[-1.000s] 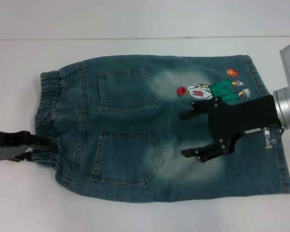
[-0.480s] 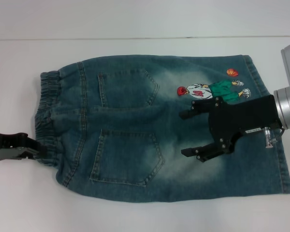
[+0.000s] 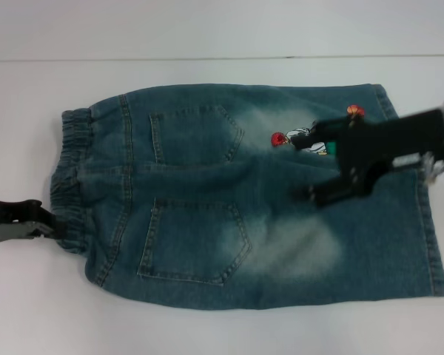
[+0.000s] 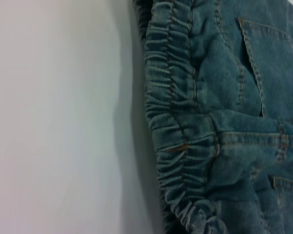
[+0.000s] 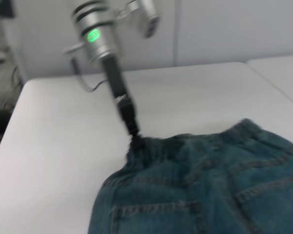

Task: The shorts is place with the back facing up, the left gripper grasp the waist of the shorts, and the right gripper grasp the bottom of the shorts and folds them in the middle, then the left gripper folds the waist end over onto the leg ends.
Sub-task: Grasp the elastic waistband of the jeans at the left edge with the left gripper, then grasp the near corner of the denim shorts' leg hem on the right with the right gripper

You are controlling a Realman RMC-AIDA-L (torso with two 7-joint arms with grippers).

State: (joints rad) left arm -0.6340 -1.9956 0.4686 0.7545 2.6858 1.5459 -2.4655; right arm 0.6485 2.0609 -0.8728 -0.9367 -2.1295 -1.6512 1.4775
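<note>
The blue denim shorts [image 3: 207, 192] lie flat on the white table, back up, with both patch pockets showing. The ruffled waist [image 3: 70, 177] is at the left and the straight leg hems [image 3: 422, 192] are at the right. My left gripper [image 3: 53, 225] sits at the near corner of the waistband, its tip touching the edge; the right wrist view shows that gripper [image 5: 133, 131] meeting the gathered waist [image 5: 185, 146]. My right gripper [image 3: 308, 168] hovers open over the legs and partly covers the embroidered cartoon [image 3: 281, 138]. It holds nothing. The left wrist view shows the waistband [image 4: 180, 122].
The white table [image 3: 207, 37] stretches around the shorts on all sides. In the right wrist view the table's edge [image 5: 19, 92] runs behind the left arm, whose wrist ring [image 5: 93, 35] glows green.
My right gripper has swung up and to the right, from the middle of the legs toward the cartoon and hems. My left gripper drew back slightly to the waistband's edge. The shorts stayed put.
</note>
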